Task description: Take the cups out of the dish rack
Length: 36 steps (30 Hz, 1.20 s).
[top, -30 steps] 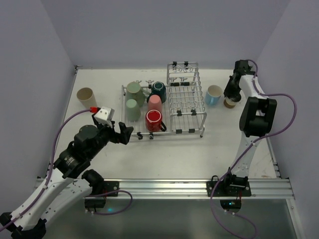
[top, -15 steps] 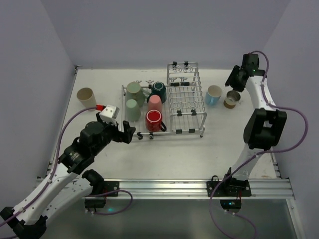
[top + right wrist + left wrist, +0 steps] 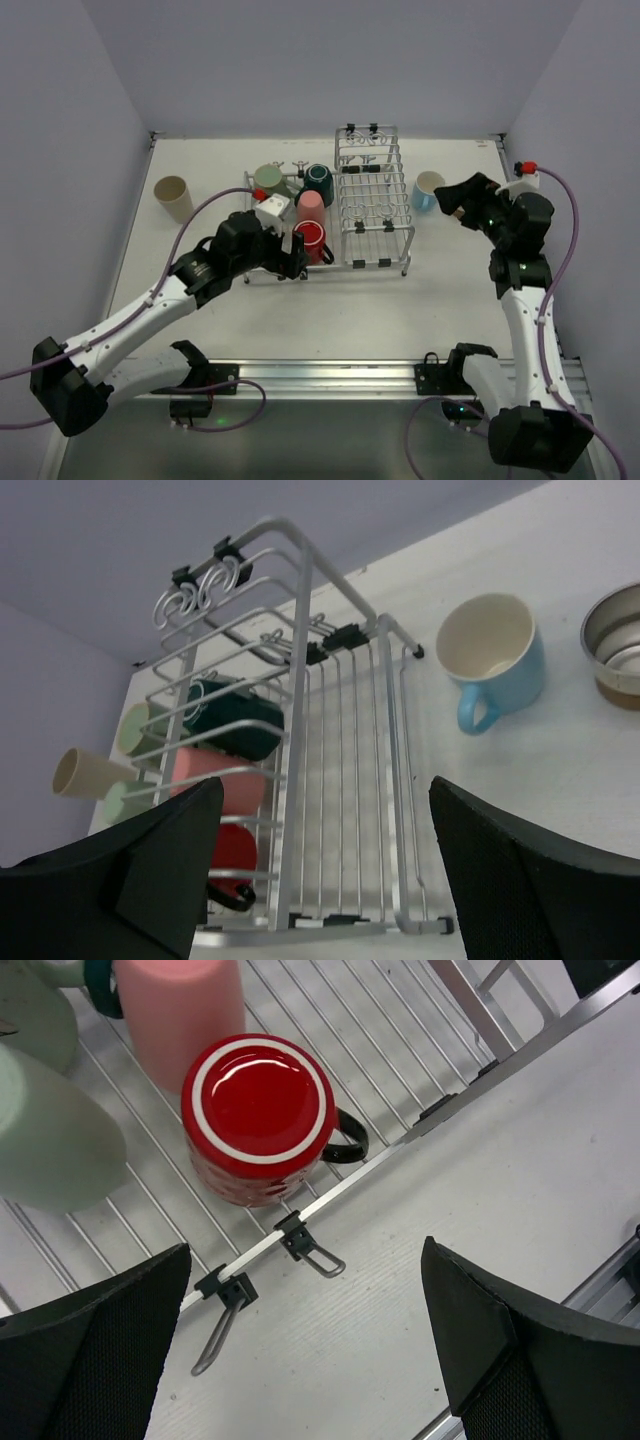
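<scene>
The dish rack (image 3: pixel 376 200) stands mid-table, its flat grid on the left and the raised section on the right. On the grid sit a red mug (image 3: pixel 258 1115) upside down, a pink cup (image 3: pixel 180 1005), sage green cups (image 3: pixel 45 1145) and a dark teal cup (image 3: pixel 320 180). My left gripper (image 3: pixel 305 1260) hangs open just in front of the red mug, over the rack's front rail. A light blue mug (image 3: pixel 495 655) and a tan cup (image 3: pixel 620 645) stand upright on the table right of the rack. My right gripper (image 3: pixel 326 785) is open and empty, raised beside them.
A beige cup (image 3: pixel 173 197) stands on the table at the far left. Side walls close in the table on both sides. The raised rack section (image 3: pixel 260 630) with clips and upright wires stands between my right gripper and the cups on the grid.
My right gripper opened, left the tan cup on the table and pulled back toward the near side. My left arm swung right to the rack's front, by the red mug.
</scene>
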Tool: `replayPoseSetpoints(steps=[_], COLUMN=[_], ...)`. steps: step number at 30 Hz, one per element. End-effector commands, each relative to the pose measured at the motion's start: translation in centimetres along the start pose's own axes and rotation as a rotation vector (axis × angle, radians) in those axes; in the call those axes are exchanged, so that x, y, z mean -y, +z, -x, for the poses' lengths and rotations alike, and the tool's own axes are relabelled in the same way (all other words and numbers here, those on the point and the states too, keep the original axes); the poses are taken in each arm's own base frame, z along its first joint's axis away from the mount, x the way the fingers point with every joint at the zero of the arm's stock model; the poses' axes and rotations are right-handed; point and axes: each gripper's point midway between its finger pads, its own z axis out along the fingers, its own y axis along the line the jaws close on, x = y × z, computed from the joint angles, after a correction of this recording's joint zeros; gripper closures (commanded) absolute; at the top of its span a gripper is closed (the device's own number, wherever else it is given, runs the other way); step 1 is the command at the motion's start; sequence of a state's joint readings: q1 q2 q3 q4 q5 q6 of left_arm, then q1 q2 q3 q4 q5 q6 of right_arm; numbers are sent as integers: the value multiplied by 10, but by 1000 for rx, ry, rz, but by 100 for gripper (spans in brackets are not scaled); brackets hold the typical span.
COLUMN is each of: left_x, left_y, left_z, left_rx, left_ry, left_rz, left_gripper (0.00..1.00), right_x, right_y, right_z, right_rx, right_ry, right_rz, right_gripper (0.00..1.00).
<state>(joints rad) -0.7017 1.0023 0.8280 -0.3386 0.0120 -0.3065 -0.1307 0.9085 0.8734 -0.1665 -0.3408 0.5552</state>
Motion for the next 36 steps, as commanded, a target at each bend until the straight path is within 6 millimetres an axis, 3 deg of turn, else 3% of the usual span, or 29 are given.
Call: replayPoseSetpoints(steps=[1, 7, 15, 25, 33, 36], left_x=[9, 9, 5, 3, -16, -22], left_y=[13, 33, 59, 70, 97, 102], left_z=[22, 36, 18, 33, 2, 5], left_rx=[30, 66, 10, 17, -133, -139], left_ry=[67, 152, 239, 364, 382, 397], left_rz=[-17, -23, -39, -66, -67, -42], left_gripper=[0, 0, 0, 0, 0, 0], right_x=[-35, -42, -55, -57, -57, -58], right_y=[-19, -37, -41, -48, -46, -47], right_z=[-5, -13, -15, -24, -26, -26], right_rx=[26, 36, 4, -13, -32, -29], right_ry=[20, -20, -22, -45, -44, -52], right_rz=[191, 229, 298, 325, 329, 334], right_gripper=[12, 6, 6, 1, 1, 1])
